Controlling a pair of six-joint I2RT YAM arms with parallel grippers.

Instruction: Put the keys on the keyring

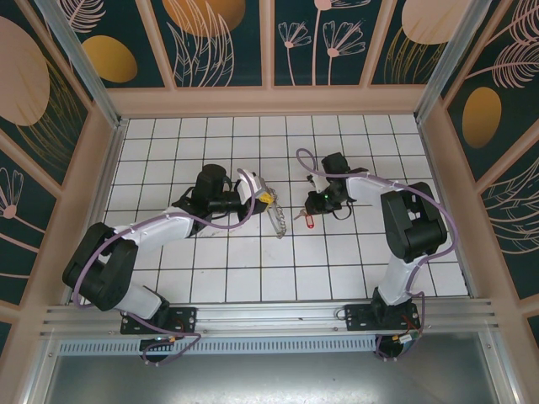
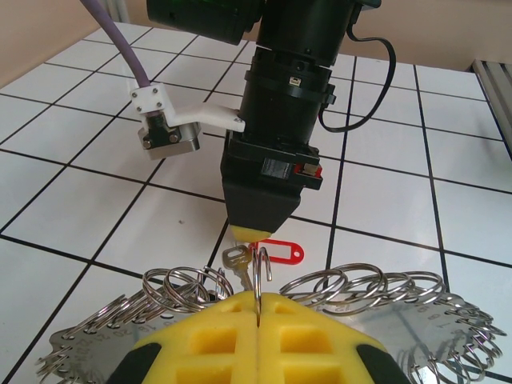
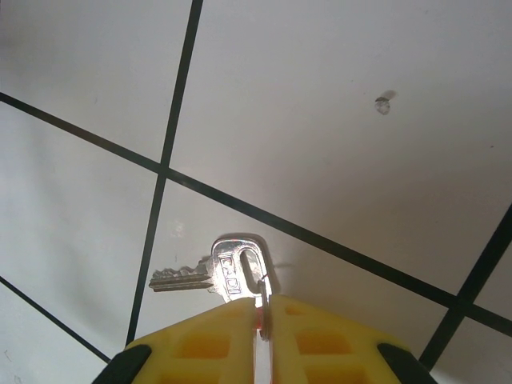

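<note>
Left wrist view: the keyring (image 2: 364, 286), fringed with many metal rings, is clamped at its thin loop between the closed yellow pads of the left gripper (image 2: 258, 304). Just beyond it, over the tiled table (image 2: 72, 200), the red-tagged key (image 2: 282, 253) has its small ring between the pads of the right gripper (image 2: 250, 234), which are still slightly open.

Black-and-white arms (image 1: 160, 225), purple cables (image 2: 120, 42), yellow gridded fingers (image 2: 210, 336).
</note>
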